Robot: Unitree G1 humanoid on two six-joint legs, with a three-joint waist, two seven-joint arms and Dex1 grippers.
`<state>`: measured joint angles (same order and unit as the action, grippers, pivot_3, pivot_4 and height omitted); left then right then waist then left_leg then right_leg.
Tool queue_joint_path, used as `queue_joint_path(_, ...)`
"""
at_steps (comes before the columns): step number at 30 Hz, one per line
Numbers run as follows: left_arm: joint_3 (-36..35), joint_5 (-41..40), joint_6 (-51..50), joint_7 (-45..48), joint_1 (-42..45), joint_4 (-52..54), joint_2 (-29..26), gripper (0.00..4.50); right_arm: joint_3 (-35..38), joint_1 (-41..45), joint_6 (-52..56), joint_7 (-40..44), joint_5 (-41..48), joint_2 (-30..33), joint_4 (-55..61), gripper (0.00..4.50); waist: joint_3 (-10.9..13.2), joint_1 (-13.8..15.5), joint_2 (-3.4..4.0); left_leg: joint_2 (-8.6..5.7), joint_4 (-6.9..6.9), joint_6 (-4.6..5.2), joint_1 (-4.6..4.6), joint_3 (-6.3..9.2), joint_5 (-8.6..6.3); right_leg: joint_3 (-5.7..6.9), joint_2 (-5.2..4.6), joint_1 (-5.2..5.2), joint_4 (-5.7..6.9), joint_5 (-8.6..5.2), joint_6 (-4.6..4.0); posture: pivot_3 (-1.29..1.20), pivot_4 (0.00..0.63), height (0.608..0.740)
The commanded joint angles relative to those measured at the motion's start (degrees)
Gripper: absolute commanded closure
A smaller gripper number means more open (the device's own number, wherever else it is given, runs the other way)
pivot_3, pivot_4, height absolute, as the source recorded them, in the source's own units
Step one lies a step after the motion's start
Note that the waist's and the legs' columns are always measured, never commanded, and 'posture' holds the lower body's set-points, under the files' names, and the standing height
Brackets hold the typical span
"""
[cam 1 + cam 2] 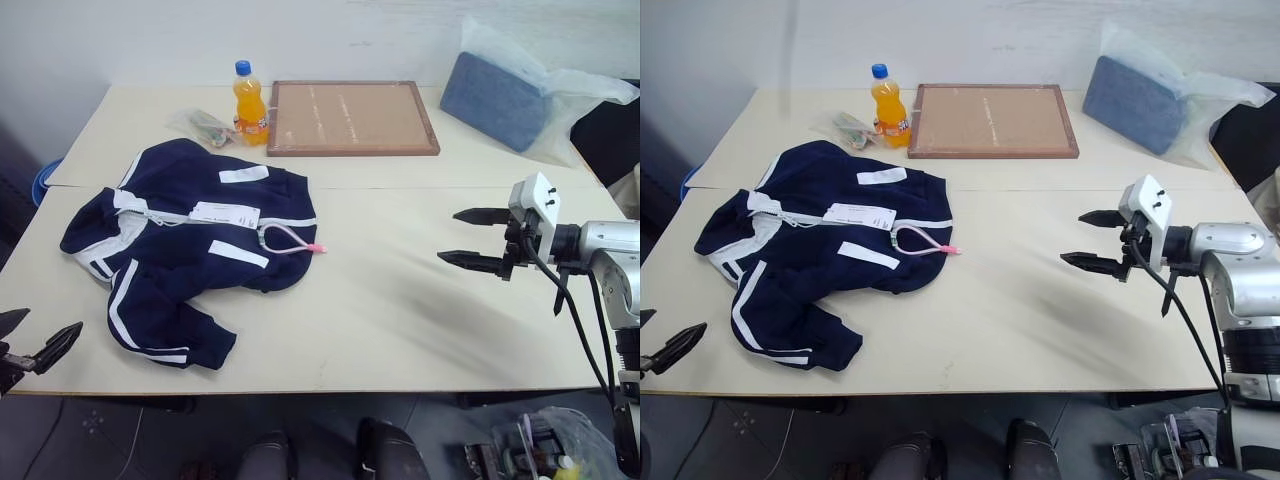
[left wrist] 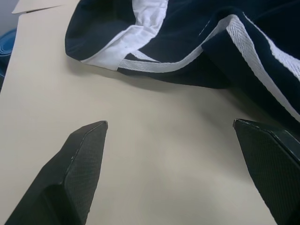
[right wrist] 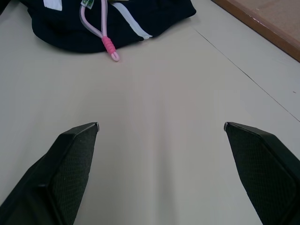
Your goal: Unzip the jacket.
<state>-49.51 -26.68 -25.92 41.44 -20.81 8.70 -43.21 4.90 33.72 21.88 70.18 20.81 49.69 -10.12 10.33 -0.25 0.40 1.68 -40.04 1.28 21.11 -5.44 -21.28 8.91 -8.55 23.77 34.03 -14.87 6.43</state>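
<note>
Right gripper (image 1: 472, 238): fingers spread wide, nothing between them; hovers over bare desk (image 1: 400, 300), aimed toward the jacket.
Left gripper (image 2: 168, 140): spread wide too, empty; low at the near desk edge, just short of the garment's collar and near sleeve.
Ahead of right gripper: pink cord loop (image 3: 104, 37) with a pink end piece, lying off the jacket's near edge; nearest jacket part to this gripper.
Ahead of left gripper: white ribbed band (image 2: 126, 40) and a white sleeve stripe (image 2: 262, 47), close but apart from the fingers.
Jacket (image 1: 190, 250): navy, crumpled in a heap, well apart from the right gripper, near the left one.
Jacket orientation: judged long axis runs from the collar end at the left to the hem at the right, across the desk; collar trim at the end nearest the left gripper.
Zipper (image 1: 165, 215): white line running across the chest toward the paper tag (image 1: 225, 213); slider too small to tell.
Handling (judgement): soft, light, limp; will drag and bunch unless pinned.
Hold points (judgement): one gripper pinching cloth beside the zipper's top, the other on the pull.
Beyond jacket: orange bottle (image 1: 250, 105), framed board (image 1: 350, 118), bagged blue cloth (image 1: 500, 100).
</note>
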Motion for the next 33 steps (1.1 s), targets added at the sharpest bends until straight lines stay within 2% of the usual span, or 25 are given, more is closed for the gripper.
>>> queue_joint_path(1, -0.7, 0.0, 0.7, 0.2, 0.1, 0.6, -0.8, 0.0, 1.8, 0.2, -0.1, -0.1, 0.5, 2.0, 2.3, 0.01, 0.0, 0.0, 0.0, 0.0, 0.0, 0.0, 0.0, 0.0, 0.0, 0.0, 0.0, 0.0, 0.0, 0.0, 0.0, 0.0, 0.15, 0.74)
queue_joint_path(23, 0.2, -5.0, -3.6, 0.8, 3.3, 3.7, -0.7, 0.0, 1.9, 0.0, 3.4, -2.9, 2.0, 0.9, 4.7, 0.01, 0.0, 0.0, 0.0, 0.0, -0.03, 0.0, -0.01, -0.02, 0.0, -0.01, 0.01, 0.0, 0.04, 0.0, 0.0, 0.0, 0.15, 0.74)
queue_joint_path(25, 0.0, -7.2, -5.3, 1.0, 5.3, 4.7, -1.4, 0.0, 1.7, 0.8, 4.7, -3.8, 2.8, 0.2, 5.9, 0.01, 0.0, 0.1, 0.0, 0.0, -0.04, 0.0, -0.01, -0.02, 0.0, -0.01, 0.01, 0.0, 0.05, 0.0, 0.0, 0.0, 0.15, 0.74)
queue_joint_path(29, 0.6, -19.2, -14.9, 4.5, 9.6, 12.9, -6.6, 0.0, -1.1, 3.1, 10.1, -8.6, 4.9, -4.9, 13.6, 0.01, 0.0, 0.0, -0.04, 0.03, -0.1, -0.01, -0.01, 0.01, 0.01, -0.03, 0.01, 0.0, 0.12, 0.0, -0.01, 0.0, 0.15, 0.74)
queue_joint_path(33, 8.5, -21.0, -16.9, 4.7, 17.3, 16.5, -12.1, 0.0, -6.0, 5.9, 12.8, -11.8, 4.2, -10.8, 17.3, 0.01, 0.0, 0.1, 0.03, 0.0, -0.1, -0.03, -0.03, 0.01, 0.0, -0.09, 0.01, 0.01, 0.14, 0.0, -0.02, 0.0, 0.15, 0.74)
